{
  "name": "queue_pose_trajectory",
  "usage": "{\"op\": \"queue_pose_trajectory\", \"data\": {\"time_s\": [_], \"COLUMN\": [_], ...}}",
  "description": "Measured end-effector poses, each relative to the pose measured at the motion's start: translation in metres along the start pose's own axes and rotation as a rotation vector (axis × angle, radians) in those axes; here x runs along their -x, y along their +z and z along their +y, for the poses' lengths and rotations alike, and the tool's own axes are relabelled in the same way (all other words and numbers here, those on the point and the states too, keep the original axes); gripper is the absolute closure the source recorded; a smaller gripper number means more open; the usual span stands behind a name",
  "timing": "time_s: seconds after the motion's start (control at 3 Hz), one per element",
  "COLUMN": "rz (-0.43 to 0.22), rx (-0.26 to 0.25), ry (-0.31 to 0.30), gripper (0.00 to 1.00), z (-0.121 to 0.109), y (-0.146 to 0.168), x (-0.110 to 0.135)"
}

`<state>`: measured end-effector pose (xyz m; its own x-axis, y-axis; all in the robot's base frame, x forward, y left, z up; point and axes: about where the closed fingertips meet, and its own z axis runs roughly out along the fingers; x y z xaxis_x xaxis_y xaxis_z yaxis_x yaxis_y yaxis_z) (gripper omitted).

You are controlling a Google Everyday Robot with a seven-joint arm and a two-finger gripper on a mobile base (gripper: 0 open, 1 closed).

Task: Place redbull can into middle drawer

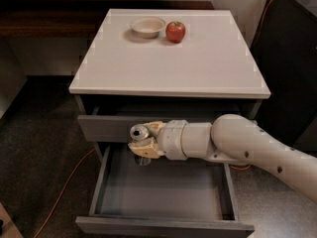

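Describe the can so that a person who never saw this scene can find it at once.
Find the white-topped cabinet with its drawer pulled open. Over the drawer's back part, the gripper holds the can. It is the only slim, shiny metal thing; the apple and bowl sit up on the top.

Gripper (143,143), clasping the redbull can (140,133), hangs over the rear left of the open middle drawer (163,227); red apple (175,31) beside bowl (147,26) on white cabinet top (168,68).
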<state>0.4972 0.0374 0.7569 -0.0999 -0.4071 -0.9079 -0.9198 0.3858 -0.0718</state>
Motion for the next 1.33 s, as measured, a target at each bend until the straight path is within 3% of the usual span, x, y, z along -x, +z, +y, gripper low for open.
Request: {"op": "queue_pose_trajectory", "data": {"time_s": [0.33, 0.67, 1.0, 1.33], "rz": [0.061, 0.061, 0.079, 0.054], "rx": [-0.006, -0.006, -0.003, 0.012], "ry": [-0.014, -0.014, -0.001, 0.025], "gripper": [1.0, 1.0, 1.0, 1.0], "z": [-0.036, -0.036, -0.031, -0.023], "y": [0.005, 0.005, 0.007, 0.01], "x": [-0.08, -0.08, -0.094, -0.121]}}
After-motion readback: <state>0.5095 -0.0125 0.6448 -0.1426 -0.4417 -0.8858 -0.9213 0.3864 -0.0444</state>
